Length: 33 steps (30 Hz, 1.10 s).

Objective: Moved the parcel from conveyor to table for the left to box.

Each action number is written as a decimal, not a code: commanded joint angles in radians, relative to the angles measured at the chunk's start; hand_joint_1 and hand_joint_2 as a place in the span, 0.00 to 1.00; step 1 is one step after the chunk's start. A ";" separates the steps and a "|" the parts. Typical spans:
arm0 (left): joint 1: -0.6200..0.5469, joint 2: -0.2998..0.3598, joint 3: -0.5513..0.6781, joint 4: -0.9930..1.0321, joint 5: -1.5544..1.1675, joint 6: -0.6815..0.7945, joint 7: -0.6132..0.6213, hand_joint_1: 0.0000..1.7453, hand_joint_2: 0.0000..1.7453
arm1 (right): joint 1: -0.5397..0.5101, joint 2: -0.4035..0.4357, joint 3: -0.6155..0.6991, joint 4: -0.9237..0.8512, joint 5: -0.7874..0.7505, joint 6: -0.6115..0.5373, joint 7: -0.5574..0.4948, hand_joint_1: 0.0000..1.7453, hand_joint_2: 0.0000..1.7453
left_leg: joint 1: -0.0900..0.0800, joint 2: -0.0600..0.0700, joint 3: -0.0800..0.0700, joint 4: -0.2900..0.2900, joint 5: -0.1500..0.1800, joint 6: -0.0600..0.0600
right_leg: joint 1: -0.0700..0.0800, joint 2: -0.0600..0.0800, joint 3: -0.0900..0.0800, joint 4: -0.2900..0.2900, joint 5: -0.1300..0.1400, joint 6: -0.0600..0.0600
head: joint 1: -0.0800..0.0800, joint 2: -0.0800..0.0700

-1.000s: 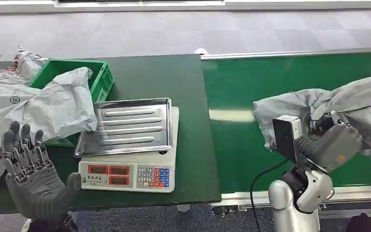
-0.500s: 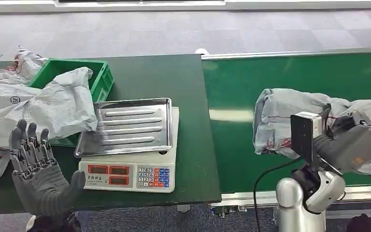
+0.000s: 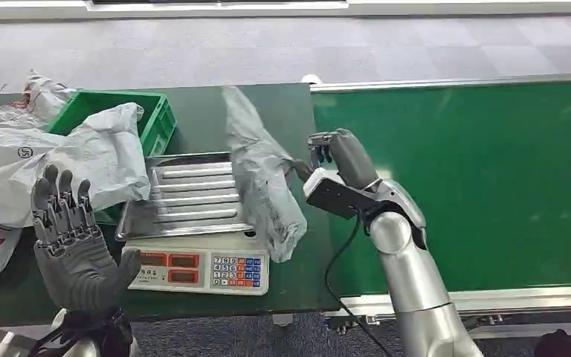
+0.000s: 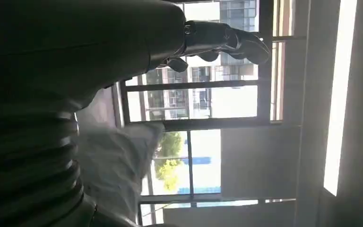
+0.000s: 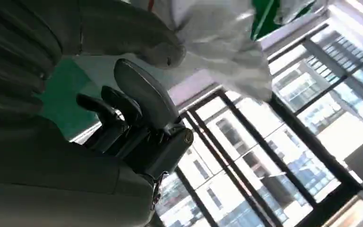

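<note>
1. Starting over at 9 o'clock: I'm seeing a pile of grey poly mailers spilling around the green crate, one of them draping over its rim. That crate looks like the box for the left side's job.
2. My left hand is hanging at about 7 o'clock, palm up, fingers spread, holding nothing. I'm reading it as just waiting.
3. Middle of the table: the weighing scale with its steel tray on top, keypad facing me.
4. The parcel is standing up off the surface, running from 12 down to 6 across the tray's right edge, with its lower end drooping over the scale's corner. It's off the conveyor and over the table.
5. My right hand is sitting at the parcel's 3 o'clock side, fingers curled toward the bag. Whether it's actually pinching the plastic or has let go, I can't tell; the right wrist view is showing white film bunching just past the thumb, which doesn't settle it.
6. Handling guess: it's looking light, floppy and slick, so it's going to sag and slide. I'd be bunching a fold near the top or scooping the thick middle rather than pinching a flat face.
</note>
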 commanded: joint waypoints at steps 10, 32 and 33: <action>0.013 0.044 -0.009 0.035 0.001 0.037 0.002 0.00 1.00 | -0.125 -0.008 0.229 0.221 -0.079 0.065 -0.058 1.00 1.00 | 0.000 -0.001 0.002 -0.003 0.000 -0.002 | -0.001 0.002 0.002 -0.003 0.000 0.001 | 0.000 0.000; -0.029 0.027 -0.069 0.241 -0.161 0.067 0.007 0.00 1.00 | 0.384 0.155 -0.177 -0.997 0.006 -0.966 -0.058 0.00 1.00 | -0.002 -0.013 -0.001 -0.001 -0.004 0.000 | -0.001 -0.011 0.001 -0.001 -0.006 0.001 | 0.000 0.000; -0.062 0.035 -0.085 0.290 -0.229 0.082 0.028 0.00 1.00 | 0.397 0.155 -0.159 -1.000 0.002 -0.966 -0.058 0.00 1.00 | -0.002 -0.017 -0.001 -0.001 -0.004 -0.001 | -0.001 -0.014 0.002 -0.002 -0.006 0.001 | 0.000 0.000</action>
